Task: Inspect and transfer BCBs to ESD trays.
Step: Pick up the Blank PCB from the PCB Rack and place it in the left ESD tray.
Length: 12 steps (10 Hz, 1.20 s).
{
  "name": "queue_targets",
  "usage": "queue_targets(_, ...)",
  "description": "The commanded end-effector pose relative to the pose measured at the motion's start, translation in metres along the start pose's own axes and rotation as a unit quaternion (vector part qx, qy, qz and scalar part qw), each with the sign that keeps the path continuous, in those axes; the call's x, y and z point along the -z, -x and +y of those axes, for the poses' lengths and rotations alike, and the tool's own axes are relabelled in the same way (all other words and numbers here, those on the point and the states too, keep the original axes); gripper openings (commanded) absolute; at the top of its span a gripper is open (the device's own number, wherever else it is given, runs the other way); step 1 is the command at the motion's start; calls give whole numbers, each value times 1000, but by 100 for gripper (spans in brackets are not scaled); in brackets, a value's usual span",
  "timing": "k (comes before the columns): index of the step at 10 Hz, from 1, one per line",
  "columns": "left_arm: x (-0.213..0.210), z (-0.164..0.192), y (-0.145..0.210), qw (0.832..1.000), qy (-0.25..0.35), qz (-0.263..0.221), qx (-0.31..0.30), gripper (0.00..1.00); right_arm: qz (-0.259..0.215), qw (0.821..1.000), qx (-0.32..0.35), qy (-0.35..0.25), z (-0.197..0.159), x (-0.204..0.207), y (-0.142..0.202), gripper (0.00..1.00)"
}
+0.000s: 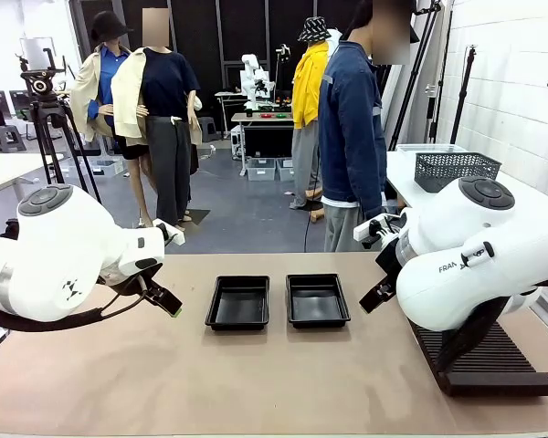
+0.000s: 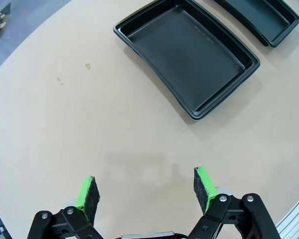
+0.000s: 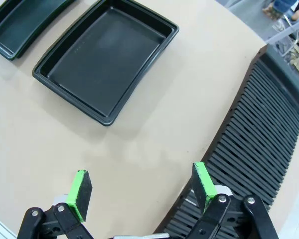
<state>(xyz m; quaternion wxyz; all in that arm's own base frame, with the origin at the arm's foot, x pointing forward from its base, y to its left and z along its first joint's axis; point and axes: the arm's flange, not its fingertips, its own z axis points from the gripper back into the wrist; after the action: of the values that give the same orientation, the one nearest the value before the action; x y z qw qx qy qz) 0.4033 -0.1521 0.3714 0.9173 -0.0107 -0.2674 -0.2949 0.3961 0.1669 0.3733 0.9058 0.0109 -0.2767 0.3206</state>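
Two ESD trays lie side by side in the middle of the table, the left tray [image 1: 238,302] and the right tray [image 1: 317,299], both with bare black floors. The BCBs are out of view. My left gripper [image 1: 173,272] hovers open to the left of the trays, nothing between its green pads. In the left wrist view the gripper [image 2: 147,191] hangs over bare table, with one tray [image 2: 189,55] ahead and the other [image 2: 261,17] beyond it. My right gripper [image 1: 372,265] is open to the right of the trays. In its wrist view the gripper [image 3: 139,191] is short of the nearer tray [image 3: 107,57].
A long black slotted rack [image 1: 484,360] lies at the table's right edge, under my right arm, and shows beside the right gripper as the rack [image 3: 266,134]. A dark mesh basket [image 1: 455,169] sits on a side table. A person [image 1: 352,137] stands at the far side.
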Motion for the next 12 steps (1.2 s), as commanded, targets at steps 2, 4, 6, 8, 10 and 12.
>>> queue_targets(2,0,1,0,1000,0,0,-1,100,0,1000,0,0,0,0,0,100)
queue_targets(4,0,1,0,1000,0,0,-1,100,0,1000,0,0,0,0,0,100)
queue_targets(6,0,0,0,1000,0,0,0,100,0,1000,0,0,0,0,0,100)
queue_targets(8,-2,7,-9,1000,7,4,-11,100,6,1000,-1,-13,-4,-4,-7,100)
queue_targets(10,-6,17,-18,1000,13,18,-17,100,18,999,3,-28,-12,-7,-18,100)
queue_targets(12,-10,33,-29,998,26,38,-38,100,39,998,8,-46,-26,-14,-34,100)
